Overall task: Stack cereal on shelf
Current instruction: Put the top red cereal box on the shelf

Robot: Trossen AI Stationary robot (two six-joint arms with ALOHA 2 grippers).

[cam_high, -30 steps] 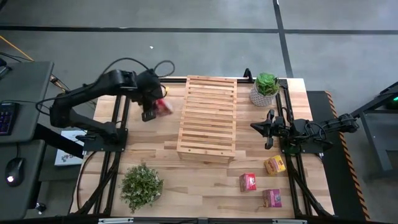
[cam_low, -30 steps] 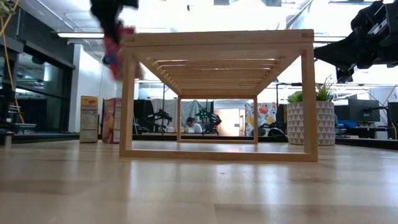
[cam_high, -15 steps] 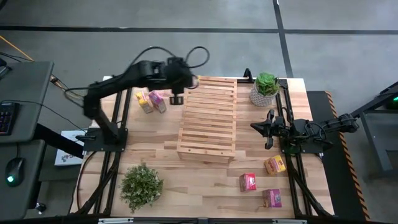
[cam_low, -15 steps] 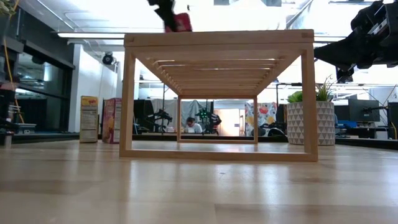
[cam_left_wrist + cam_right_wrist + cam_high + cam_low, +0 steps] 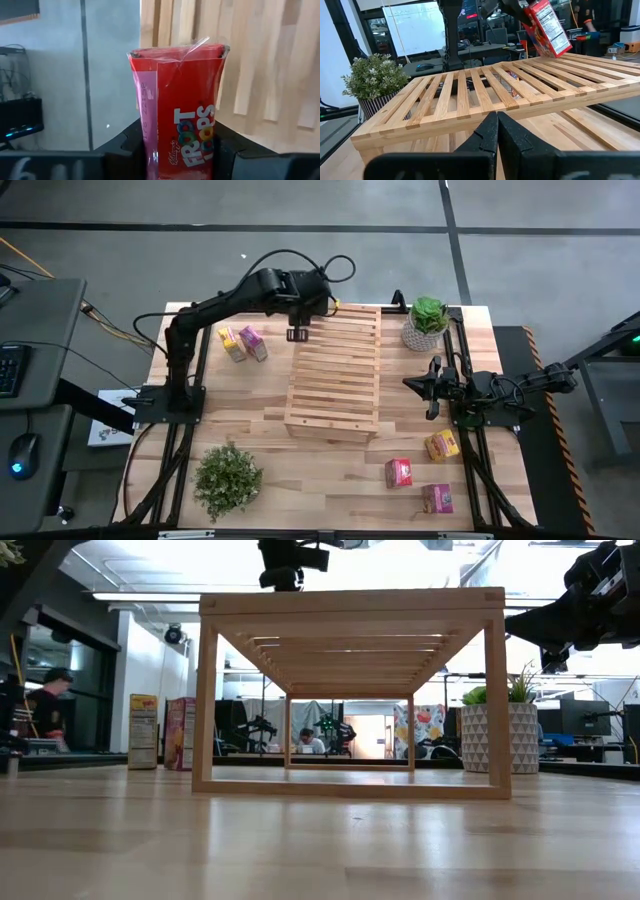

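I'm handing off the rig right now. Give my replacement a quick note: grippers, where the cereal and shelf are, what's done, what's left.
Left gripper: shut on a red cereal box, held above the far left corner of the shelf, not yet set down.
Right gripper: shut, empty, waiting to the right of the shelf.
Boxes: a yellow one and a pink one on the table left of the shelf; a red one, a yellow one and a pink one at the near right.
Done: no box rests on the shelf.
Left: place the held box, then the other five.
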